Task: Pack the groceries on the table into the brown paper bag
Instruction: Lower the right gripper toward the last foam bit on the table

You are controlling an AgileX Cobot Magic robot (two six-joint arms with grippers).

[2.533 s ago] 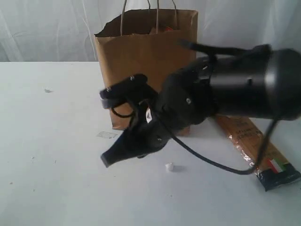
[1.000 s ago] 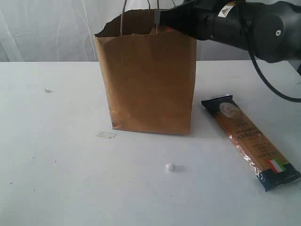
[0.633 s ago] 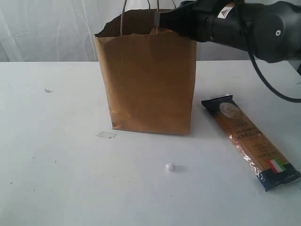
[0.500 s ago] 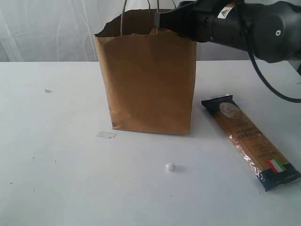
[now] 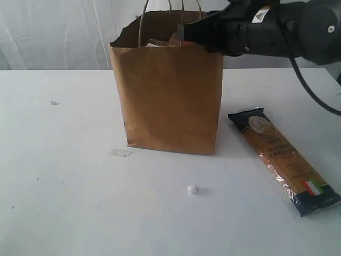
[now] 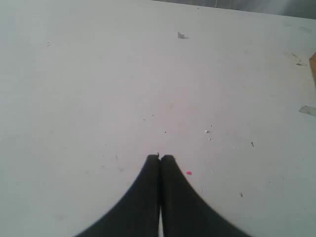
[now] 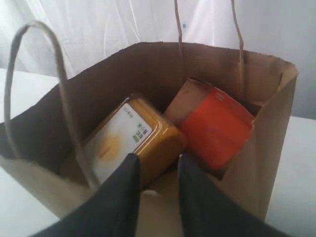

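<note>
Right hand [image 7: 158,159]: the two black fingers stand apart with a clear gap and nothing clamped between them; it hangs over the open mouth of the brown paper bag [image 5: 168,96], seen in the exterior view as the black arm reaching across the bag's upper right rim. Left hand [image 6: 159,157]: fingers pressed together, tips touching, empty, poised above a bare stretch of the white counter [image 5: 64,160] with only small specks under it. Bag: upright near the middle of the counter, ragged rim, thin string handles [image 7: 61,103] standing up. Bag contents per the right wrist view: yellow grain bottle [image 7: 131,140] lying tilted with its white label facing up, and beside it, touching, the brown pouch with orange label [image 7: 212,123] leaning against the bag's wall. Anything deeper in the bag is hidden. Long spaghetti packet [image 5: 282,157]: flat on the counter to the right of the bag, outside it, near but not touching, its dark end with the round emblem closest to the bag. Small white crumb [image 5: 192,189] on the counter in front of the bag; a pale flat scrap [image 5: 121,152] by the bag's lower left corner.
</note>
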